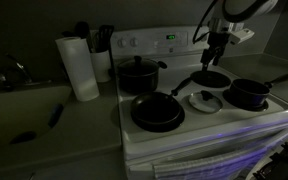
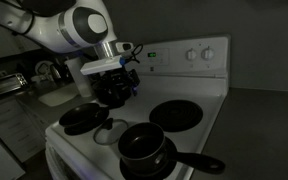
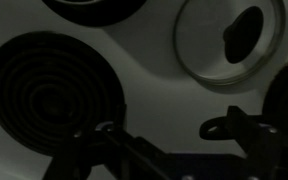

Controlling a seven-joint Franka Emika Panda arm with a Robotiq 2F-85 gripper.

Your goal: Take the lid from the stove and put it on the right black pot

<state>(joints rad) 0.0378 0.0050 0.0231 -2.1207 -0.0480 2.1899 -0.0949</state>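
Note:
The lid (image 1: pixel 204 100), small, round and pale with a centre knob, lies flat on the white stove (image 1: pixel 219 125) between the front burners. In the wrist view the lid (image 3: pixel 229 40) is at the upper right. The right black pot (image 1: pixel 249 93), a low saucepan with one long handle, stands at the stove's front right; in an exterior view the same pot (image 2: pixel 144 150) is nearest the camera. My gripper (image 1: pixel 216 45) hangs open and empty above the stove top between the back right burner and the large pot, behind the lid. Seen from the wrist, the gripper (image 3: pixel 164 135) shows bare stove top and the end of the frying pan's handle between its fingers (image 3: pixel 239 125).
A larger black pot (image 1: pixel 139 72) with side handles sits at the back left, and a flat black frying pan (image 1: pixel 156 110) at the front left. A coil burner (image 3: pixel 49 85) lies to one side of the gripper. A paper towel roll (image 1: pixel 79 68) stands on the counter beside the stove.

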